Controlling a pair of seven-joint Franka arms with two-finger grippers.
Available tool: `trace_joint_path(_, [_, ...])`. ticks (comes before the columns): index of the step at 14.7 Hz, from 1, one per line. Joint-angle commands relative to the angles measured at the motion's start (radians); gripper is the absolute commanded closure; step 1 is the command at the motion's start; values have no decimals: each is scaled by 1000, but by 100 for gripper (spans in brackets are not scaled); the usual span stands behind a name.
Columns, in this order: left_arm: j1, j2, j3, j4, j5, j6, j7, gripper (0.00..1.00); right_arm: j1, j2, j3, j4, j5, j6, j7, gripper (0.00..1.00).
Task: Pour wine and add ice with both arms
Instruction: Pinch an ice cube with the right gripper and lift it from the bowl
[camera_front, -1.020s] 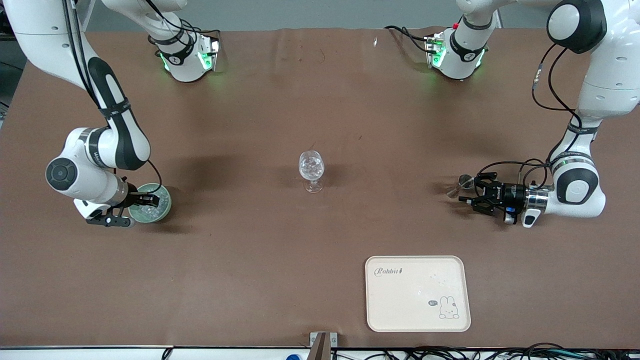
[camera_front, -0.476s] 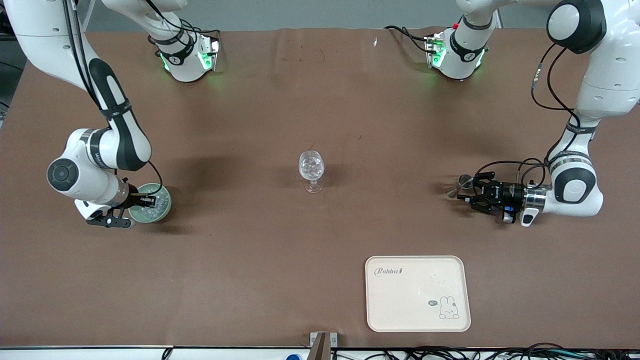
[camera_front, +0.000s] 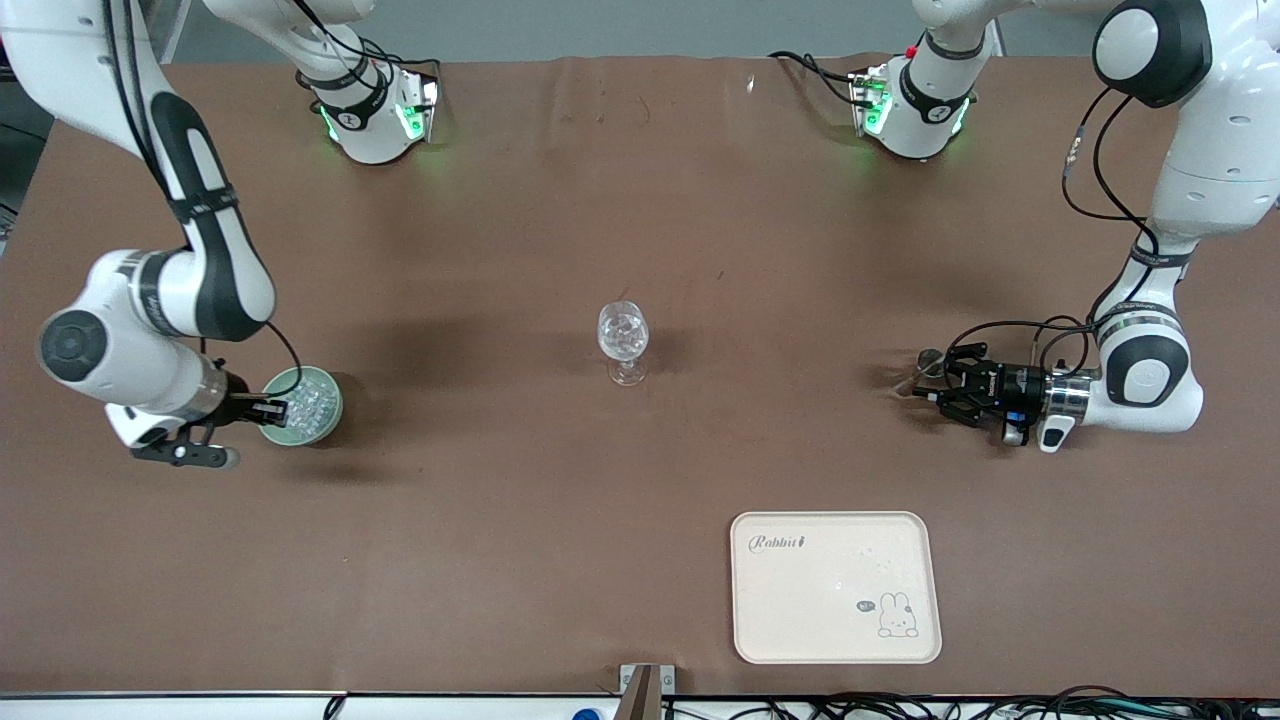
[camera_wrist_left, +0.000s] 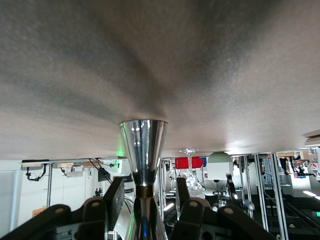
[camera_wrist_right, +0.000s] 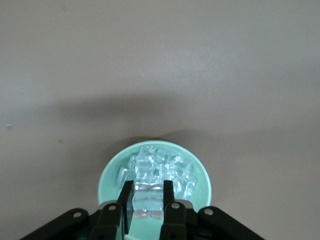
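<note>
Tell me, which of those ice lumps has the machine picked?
The ice cube pinched between the right tool fingers, over the green bowl; the other cubes lie loose in it.

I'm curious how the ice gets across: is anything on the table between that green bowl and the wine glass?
Nothing visible. The right gripper is shut on an ice cube over the green bowl, and only bare brown table lies between it and the wine glass.
</note>
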Motion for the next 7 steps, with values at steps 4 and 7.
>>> trace_joint_path(4, [-9, -7, 0, -15, -2, 11, 9, 70, 5, -29, 13, 320, -1, -330, 3, 96])
trace_joint_path(7, [-9, -10, 0, -11, -2, 11, 7, 91, 10, -49, 11, 376, 1, -397, -2, 96])
